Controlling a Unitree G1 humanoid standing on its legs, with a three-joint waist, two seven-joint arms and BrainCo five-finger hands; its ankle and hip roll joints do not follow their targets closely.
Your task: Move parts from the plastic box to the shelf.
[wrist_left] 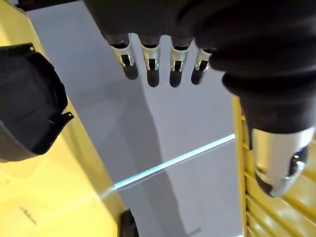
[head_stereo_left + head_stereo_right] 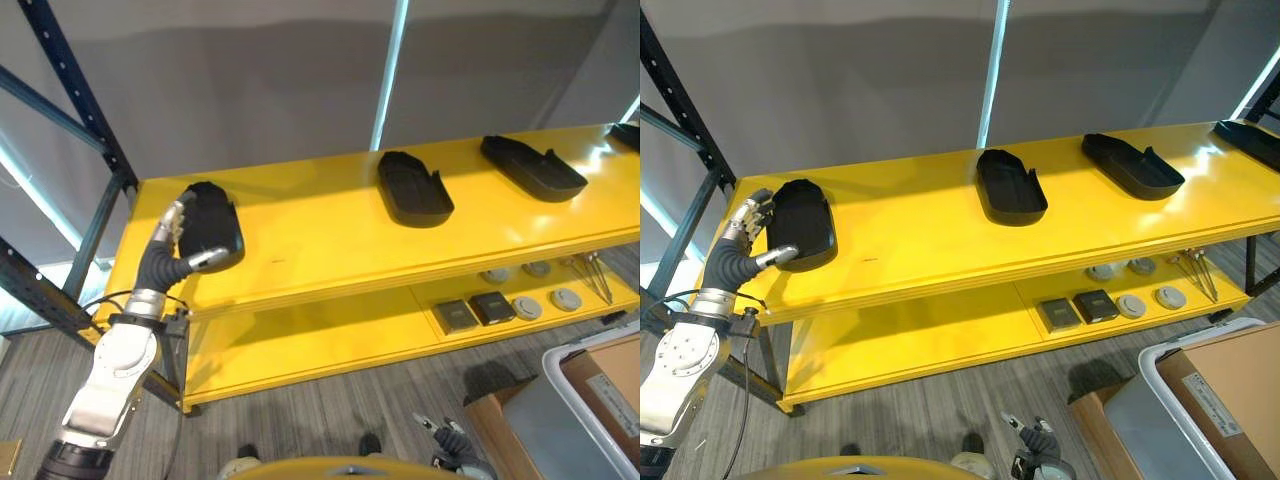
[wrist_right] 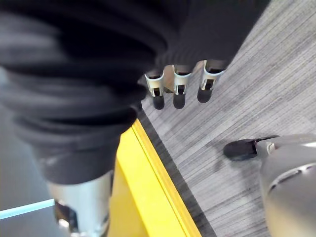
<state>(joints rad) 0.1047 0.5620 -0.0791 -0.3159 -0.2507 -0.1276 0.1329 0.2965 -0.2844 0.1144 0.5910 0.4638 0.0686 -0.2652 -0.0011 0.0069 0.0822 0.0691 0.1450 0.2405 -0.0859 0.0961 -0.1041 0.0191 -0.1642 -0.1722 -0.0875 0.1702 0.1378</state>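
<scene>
Parts of black moulded plastic, shallow and tray-like, lie along the top board of the long yellow shelf [image 2: 330,235]: one [image 2: 213,228] at the shelf's left end, a second [image 2: 413,188] near its middle, a third [image 2: 532,166] towards its right end. The left hand [image 2: 180,240] is at the left-end part, fingers straight along its outer side and thumb stretched across its near edge; in the left wrist view the fingers are relaxed and spread, closed round nothing, with the part just beside them. This looks like the release of a placed part. To do it well, the hand should draw straight back from the shelf's front edge without dragging the part askew. The right hand [image 3: 178,86] hangs low over the grey wood-grain floor [image 3: 256,84], fingers loose and empty. A white plastic box [image 2: 590,420] stands below the shelf's right end.
</scene>
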